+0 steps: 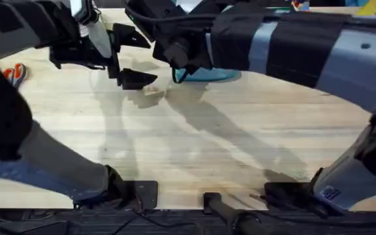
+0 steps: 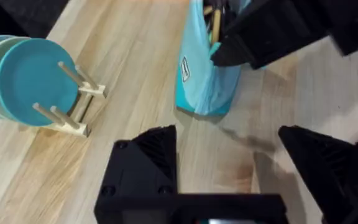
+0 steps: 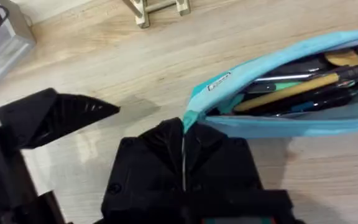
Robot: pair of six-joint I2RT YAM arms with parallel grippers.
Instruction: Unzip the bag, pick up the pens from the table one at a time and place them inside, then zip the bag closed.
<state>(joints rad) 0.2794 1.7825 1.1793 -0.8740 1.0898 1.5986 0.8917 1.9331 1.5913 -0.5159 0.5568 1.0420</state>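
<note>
Pinching the end of the bag [image 3: 272,93] between closed black fingers, right gripper [image 3: 183,134] at the pouch's teal corner tab, fabric pulled up into the seam where the two fingers meet. Bag held upright, zipper open along the top, mouth gaping. Inside: several dark pens [image 3: 291,68] packed lengthwise, plus a yellowish wooden stick and a greenish one among them. Small white label sewn on the pouch's side near the held end.

Spread wide and holding nothing, left gripper [image 2: 229,158], hovering just beside the bag's end, bare wood showing between the two fingers. Seen from the left wrist: the pouch [image 2: 207,68] standing up from the tabletop, the right gripper's dark finger pressed against its upper part.

From overhead: right arm reaching from the lower right across the middle to the far side, dark and bulky; left arm stretched from the lower left toward the same spot, the two grippers close together over the turquoise pouch [image 1: 207,75].

Nearby: teal plates [image 2: 27,78] upright in a wooden rack; orange-handled scissors [image 1: 15,73] at the table's left edge.
</note>
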